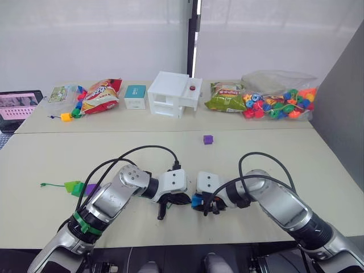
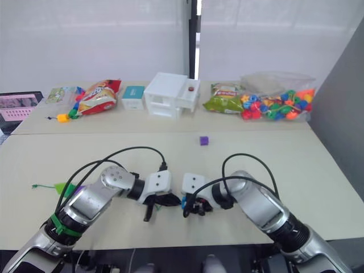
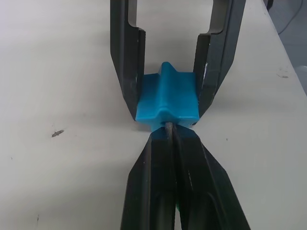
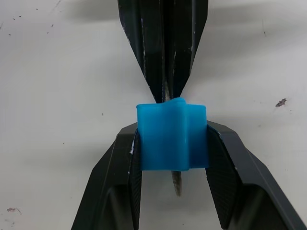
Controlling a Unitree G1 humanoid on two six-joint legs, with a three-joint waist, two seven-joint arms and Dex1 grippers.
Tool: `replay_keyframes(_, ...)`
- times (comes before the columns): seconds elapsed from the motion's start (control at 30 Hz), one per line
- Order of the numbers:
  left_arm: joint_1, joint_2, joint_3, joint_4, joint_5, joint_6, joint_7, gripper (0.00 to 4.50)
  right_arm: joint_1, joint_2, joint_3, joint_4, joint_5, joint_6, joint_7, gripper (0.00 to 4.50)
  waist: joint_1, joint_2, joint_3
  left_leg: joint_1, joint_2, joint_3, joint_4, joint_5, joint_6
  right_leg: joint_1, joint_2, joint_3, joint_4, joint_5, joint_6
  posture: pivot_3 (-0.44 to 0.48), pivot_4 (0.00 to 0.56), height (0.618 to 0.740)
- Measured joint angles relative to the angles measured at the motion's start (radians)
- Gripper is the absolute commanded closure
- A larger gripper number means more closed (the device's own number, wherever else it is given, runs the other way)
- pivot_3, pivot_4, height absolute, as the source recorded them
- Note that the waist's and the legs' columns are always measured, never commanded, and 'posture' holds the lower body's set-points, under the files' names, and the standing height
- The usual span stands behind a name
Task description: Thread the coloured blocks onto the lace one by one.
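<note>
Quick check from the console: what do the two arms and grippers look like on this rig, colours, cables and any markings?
Both arms are silver-grey metal with black joint bands. The left arm wears a green band near the elbow. Each wrist carries a white boxy camera housing, and thick black cables loop up from each wrist. The left gripper and right gripper each have two black tapered fingers.

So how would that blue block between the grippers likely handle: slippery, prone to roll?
The blue block looks like smooth hard plastic, so probably light and a bit slippery. Its lobed, flat-sided shape should resist rolling. The right gripper clamps its sides, suggesting it stays rigid.
</note>
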Motion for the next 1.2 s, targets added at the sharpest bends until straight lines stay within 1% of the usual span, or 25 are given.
replay_keyframes(0.07, 0.018, 0.010, 0.025, 0.009, -0.019, -0.023, -0.011, 2.93, 0.001, 0.000, 0.000, 0.000, 0.000, 0.000, -0.003, 3.17, -0.001, 0.000, 0.000, 0.000, 0.000, 0.000, 0.000, 0.000, 0.000, 0.000, 0.000, 0.000, 0.000, 0.000, 0.000, 0.000, 0.150, 0.740)
replay_keyframes(0.1, 0.022, 0.014, 0.033, 0.009, -0.026, -0.038, -0.016, 2.67, 0.001, 0.000, 0.000, 0.000, 0.000, 0.000, -0.004, 3.17, 0.000, 0.000, 0.000, 0.000, 0.000, 0.000, 0.000, 0.000, 0.000, 0.000, 0.000, 0.000, 0.000, 0.000, 0.000, 0.000, 0.150, 0.740)
replay_keyframes(0.13, 0.024, 0.022, 0.042, 0.007, -0.034, -0.055, -0.020, 2.27, 0.002, 0.000, 0.000, 0.000, 0.000, 0.000, -0.007, 3.17, 0.000, 0.000, 0.000, 0.000, 0.000, 0.000, 0.000, 0.000, 0.000, 0.000, 0.000, 0.000, 0.000, 0.000, 0.000, 0.000, 0.150, 0.740)
replay_keyframes(0.17, 0.027, 0.028, 0.051, 0.006, -0.038, -0.064, -0.022, 1.96, 0.003, 0.000, 0.000, -0.001, 0.001, 0.000, -0.008, 3.17, -0.001, 0.000, 0.000, 0.000, 0.000, 0.000, 0.000, 0.000, 0.000, 0.000, 0.000, 0.000, 0.000, 0.000, 0.000, 0.000, 0.150, 0.740)
replay_keyframes(0.3, 0.068, 0.084, 0.117, -0.011, -0.077, -0.071, -0.036, 1.91, 0.005, -0.006, 0.000, -0.002, 0.002, -0.002, -0.013, 3.17, -0.002, 0.000, 0.000, 0.000, 0.000, 0.000, 0.000, 0.000, 0.000, 0.000, 0.000, 0.000, 0.000, 0.000, 0.000, 0.000, 0.150, 0.740)
replay_keyframes(0.43, 0.121, 0.133, 0.135, -0.013, -0.076, -0.088, -0.038, 1.91, 0.004, -0.008, 0.000, -0.002, 0.002, -0.002, -0.013, 3.17, -0.001, 0.000, 0.000, 0.000, 0.000, 0.000, 0.000, 0.000, 0.000, 0.000, 0.000, 0.000, 0.000, 0.000, 0.000, 0.000, 0.150, 0.740)
replay_keyframes(0.5, 0.141, 0.132, 0.135, -0.013, -0.076, -0.093, -0.034, 1.91, 0.004, -0.009, -0.001, 0.000, 0.002, -0.002, -0.012, 3.17, 0.000, 0.000, 0.000, 0.000, 0.000, 0.000, 0.000, 0.000, 0.000, 0.000, 0.000, 0.000, 0.000, 0.000, 0.000, 0.000, 0.150, 0.740)
replay_keyframes(0.7, 0.147, 0.102, 0.129, 0.003, -0.060, -0.126, 0.002, 1.91, 0.001, -0.008, 0.001, 0.004, 0.002, -0.008, -0.009, 3.17, 0.000, 0.000, 0.000, 0.000, 0.000, 0.000, 0.000, 0.000, 0.000, 0.000, 0.000, 0.000, 0.000, 0.000, 0.000, 0.000, 0.150, 0.740)
replay_keyframes(0.8, 0.160, 0.097, 0.112, 0.039, -0.030, -0.165, 0.020, 2.72, 0.000, -0.009, 0.001, 0.004, 0.002, -0.009, -0.006, 3.17, 0.000, 0.000, 0.000, 0.000, 0.000, 0.000, 0.000, 0.000, 0.000, 0.000, 0.000, 0.000, 0.000, 0.000, 0.000, 0.000, 0.150, 0.740)
replay_keyframes(0.9, 0.159, 0.097, 0.113, 0.053, -0.021, -0.196, 0.023, 3.75, -0.001, -0.009, 0.002, 0.004, 0.002, -0.009, -0.005, 3.17, 0.000, 0.000, 0.000, 0.000, 0.000, 0.000, 0.000, 0.000, 0.000, 0.000, 0.000, 0.000, 0.000, 0.000, 0.000, 0.000, 0.150, 0.740)
replay_keyframes(0.97, 0.158, 0.096, 0.113, 0.058, -0.020, -0.208, 0.023, 4.35, -0.001, -0.009, 0.002, 0.004, 0.002, -0.009, -0.005, 3.17, 0.000, 0.000, 0.000, 0.000, 0.000, 0.000, 0.000, 0.000, 0.000, 0.000, 0.000, 0.000, 0.000, 0.000, 0.000, 0.000, 0.150, 0.740)
replay_keyframes(1.0, 0.157, 0.094, 0.113, 0.063, -0.019, -0.213, 0.024, 4.50, -0.001, -0.010, 0.002, 0.004, 0.002, -0.009, -0.004, 3.17, 0.000, 0.000, 0.000, 0.000, 0.000, 0.000, 0.000, 0.000, 0.000, 0.000, 0.000, 0.000, 0.000, 0.000, 0.000, 0.000, 0.150, 0.740)
replay_keyframes(1.2, 0.146, 0.065, 0.104, 0.081, -0.014, -0.232, 0.022, 4.50, -0.001, -0.012, 0.001, 0.004, 0.001, -0.009, -0.006, 3.17, 0.002, 0.000, 0.000, 0.000, 0.000, 0.000, 0.000, 0.000, 0.000, 0.000, 0.000, 0.000, 0.000, 0.000, 0.000, 0.000, 0.150, 0.740)
